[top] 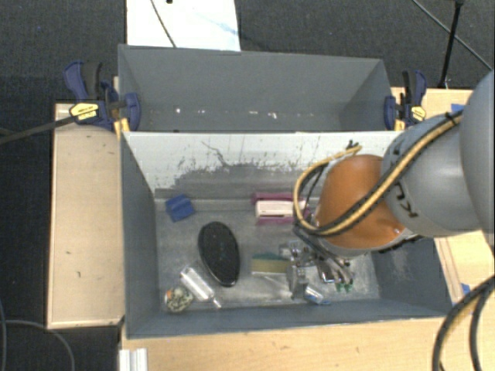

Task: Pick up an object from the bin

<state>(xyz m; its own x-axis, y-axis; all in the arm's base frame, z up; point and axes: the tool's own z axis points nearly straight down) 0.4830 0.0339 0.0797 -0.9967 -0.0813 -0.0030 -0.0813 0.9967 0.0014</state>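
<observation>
My gripper [303, 278] reaches down to the bin floor at the front, right of centre, below the orange wrist cover. Its metal fingers stand just right of a flat green and tan block [267, 265]. A small blue and clear thing [315, 295] lies at the fingertips, and a small green piece [343, 286] sits just to their right. I cannot make out anything between the fingers. A pink and white box [274, 208] lies behind the gripper, near the back of the floor.
A black oval thing [218, 253] lies left of centre. A clear plastic piece [196, 284] and a mottled round ball [177, 299] sit in the front left corner. A blue cube [179, 207] rests at the back left.
</observation>
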